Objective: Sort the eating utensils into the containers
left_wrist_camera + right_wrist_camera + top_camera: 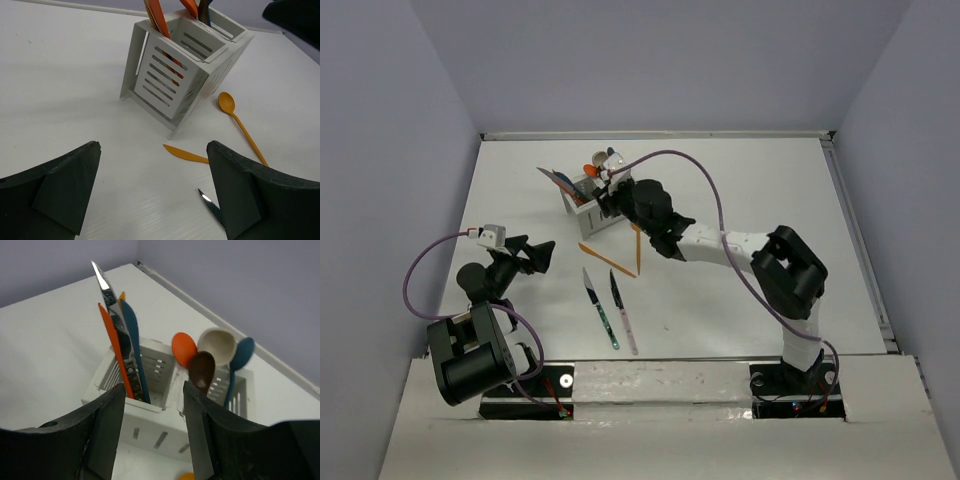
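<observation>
Top external view: the right arm (720,245) reaches over the white caddy (588,200) at the far side of the desk (770,200), while four utensils lie unsorted between the arms: an orange knife (607,259), an orange spoon (638,250), a teal-handled knife (601,312) and a pink-handled knife (624,315). Left wrist view: the jaws of the left arm (480,330) stand wide apart and empty, aimed toward the orange pair, likely the next pick. Right wrist view: jaws apart, holding nothing, poised above the divider; knives (131,340) stand in one compartment, spoons (201,371) in the other, kept apart by type.
</observation>
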`<action>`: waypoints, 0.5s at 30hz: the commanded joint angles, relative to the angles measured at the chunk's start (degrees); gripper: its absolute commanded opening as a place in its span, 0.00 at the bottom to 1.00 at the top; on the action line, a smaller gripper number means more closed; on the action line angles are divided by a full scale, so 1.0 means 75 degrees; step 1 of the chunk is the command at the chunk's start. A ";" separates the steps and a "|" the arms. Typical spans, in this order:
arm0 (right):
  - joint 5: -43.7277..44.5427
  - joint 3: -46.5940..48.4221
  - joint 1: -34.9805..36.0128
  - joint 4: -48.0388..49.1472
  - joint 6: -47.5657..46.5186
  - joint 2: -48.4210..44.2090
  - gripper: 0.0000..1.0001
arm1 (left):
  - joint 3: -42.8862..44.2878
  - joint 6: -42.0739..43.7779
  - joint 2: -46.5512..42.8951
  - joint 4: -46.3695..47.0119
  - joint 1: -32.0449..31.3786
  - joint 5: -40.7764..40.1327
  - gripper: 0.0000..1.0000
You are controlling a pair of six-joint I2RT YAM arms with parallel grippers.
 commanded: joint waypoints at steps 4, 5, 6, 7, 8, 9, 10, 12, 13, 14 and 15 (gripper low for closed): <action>0.3144 0.0107 -0.0028 -0.4910 0.3311 -0.1449 0.58 | 0.0000 0.0188 -0.0050 0.2729 -0.0019 -0.0010 0.99; 0.3296 0.0073 -0.0028 -0.5703 0.3813 -0.1368 0.60 | 0.0000 0.0165 -0.0050 0.2729 -0.0019 -0.0010 0.99; 0.3321 0.0026 -0.0028 -0.5966 0.4061 -0.1332 0.61 | 0.0000 0.0176 -0.0050 0.2740 -0.0031 -0.0021 0.99; 0.3275 -0.0044 -0.0028 -0.6132 0.4447 -0.1274 0.62 | -0.0012 0.0188 -0.0062 0.2740 -0.0019 -0.0010 0.99; 0.3205 -0.0115 -0.0028 -0.6249 0.4625 -0.1250 0.62 | -0.0012 0.0200 -0.0062 0.2740 -0.0019 -0.0021 0.99; 0.3146 -0.0196 -0.0028 -0.6343 0.4777 -0.1238 0.63 | -0.0035 0.0235 -0.0085 0.2729 -0.0031 -0.0056 0.99; 0.3029 -0.0302 -0.0028 -0.6367 0.4976 -0.1191 0.63 | -0.0036 0.0246 -0.0097 0.2706 -0.0031 -0.0068 0.99; 0.2901 -0.0291 -0.0028 -0.6391 0.5071 -0.0993 0.63 | -0.0036 0.0305 -0.0120 0.2659 -0.0019 -0.0103 0.99; 0.2899 -0.0245 -0.0028 -0.6426 0.5072 -0.0911 0.63 | -0.0036 0.0317 -0.0132 0.2658 -0.0031 -0.0115 0.99; 0.2818 -0.0186 -0.0028 -0.6461 0.5095 -0.0817 0.61 | -0.0047 0.0317 -0.0132 0.2647 -0.0031 -0.0115 0.99; 0.2771 -0.0128 -0.0028 -0.6543 0.5095 -0.0630 0.61 | -0.0047 0.0329 -0.0132 0.2647 -0.0031 -0.0115 0.99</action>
